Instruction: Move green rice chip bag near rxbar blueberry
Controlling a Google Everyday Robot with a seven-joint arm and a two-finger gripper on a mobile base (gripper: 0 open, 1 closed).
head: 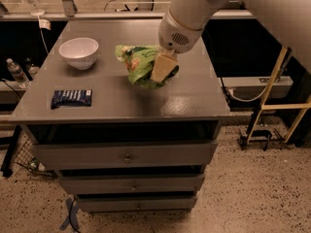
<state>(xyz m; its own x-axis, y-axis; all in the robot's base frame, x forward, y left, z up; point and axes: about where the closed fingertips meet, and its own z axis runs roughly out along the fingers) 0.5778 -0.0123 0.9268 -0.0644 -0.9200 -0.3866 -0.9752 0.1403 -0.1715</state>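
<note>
The green rice chip bag (137, 63) is a crinkly light-green bag held just above the middle of the grey cabinet top (194, 101). My gripper (163, 71) is shut on the bag's right side, with a cream finger (161, 67) across its front, and the white arm comes down from the upper right. The rxbar blueberry (71, 98) is a small dark blue bar lying flat near the front left edge, well to the left of the bag.
A white bowl (78, 52) stands at the back left of the top. The cabinet has drawers (127, 155) below. A plastic bottle (17, 73) stands off the left side. A yellow frame (272, 106) stands on the floor at right.
</note>
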